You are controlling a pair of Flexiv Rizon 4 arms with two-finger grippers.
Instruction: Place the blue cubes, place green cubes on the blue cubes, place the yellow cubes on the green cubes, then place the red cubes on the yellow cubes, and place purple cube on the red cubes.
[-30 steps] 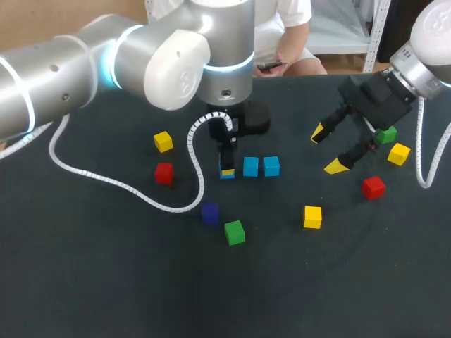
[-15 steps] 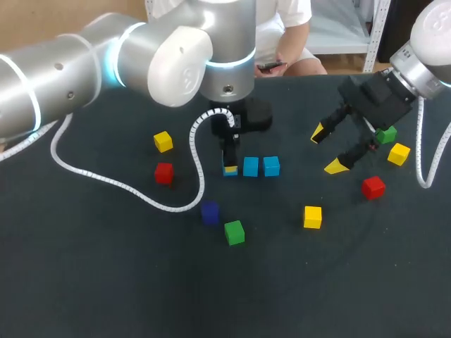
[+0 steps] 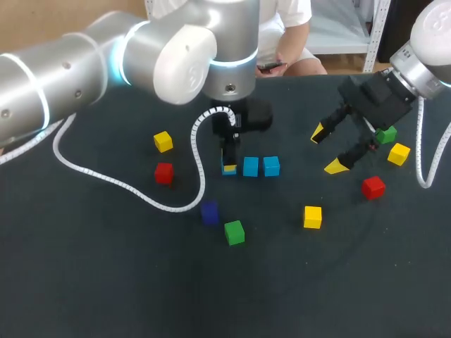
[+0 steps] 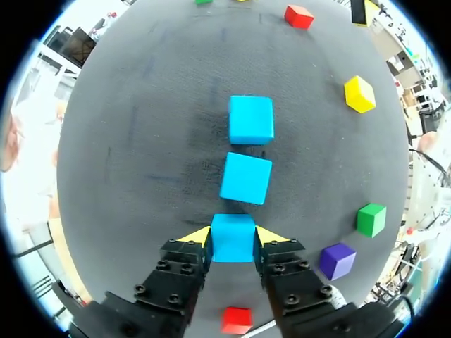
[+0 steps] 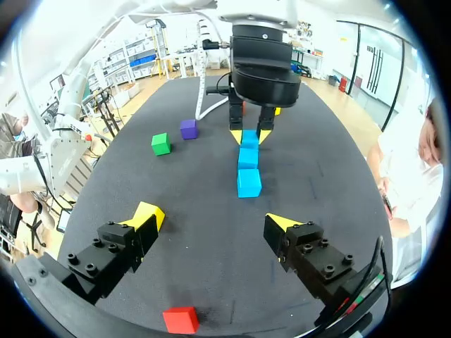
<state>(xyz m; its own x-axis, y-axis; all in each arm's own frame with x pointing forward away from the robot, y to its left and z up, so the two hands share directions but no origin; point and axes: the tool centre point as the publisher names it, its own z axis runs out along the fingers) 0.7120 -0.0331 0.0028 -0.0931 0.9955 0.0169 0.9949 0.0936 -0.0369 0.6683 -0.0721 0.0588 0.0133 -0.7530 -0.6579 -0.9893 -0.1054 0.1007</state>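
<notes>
Three blue cubes lie in a row on the dark table. My left gripper [image 3: 228, 167] is shut on the leftmost blue cube [image 4: 233, 238], its yellow tips pressed against two opposite sides. This cube stands close to the middle blue cube [image 4: 245, 177], with the third blue cube [image 4: 251, 120] beyond it. My right gripper [image 3: 331, 149] hangs open above the table to the right of the row, holding nothing; in its own view the right gripper [image 5: 215, 222] looks along the row [image 5: 248, 182] towards the left gripper.
Loose cubes: yellow [image 3: 163, 141] and red [image 3: 163, 172] at the left; purple [image 3: 209, 213], green [image 3: 235, 232] and yellow [image 3: 312, 217] in front; red [image 3: 373, 187], yellow [image 3: 398, 153] and green [image 3: 385, 134] at the right. A white cable [image 3: 141, 190] trails over the table's left.
My left arm has shifted slightly to the right, bringing the held blue cube a little nearer the row. The right arm has not moved.
</notes>
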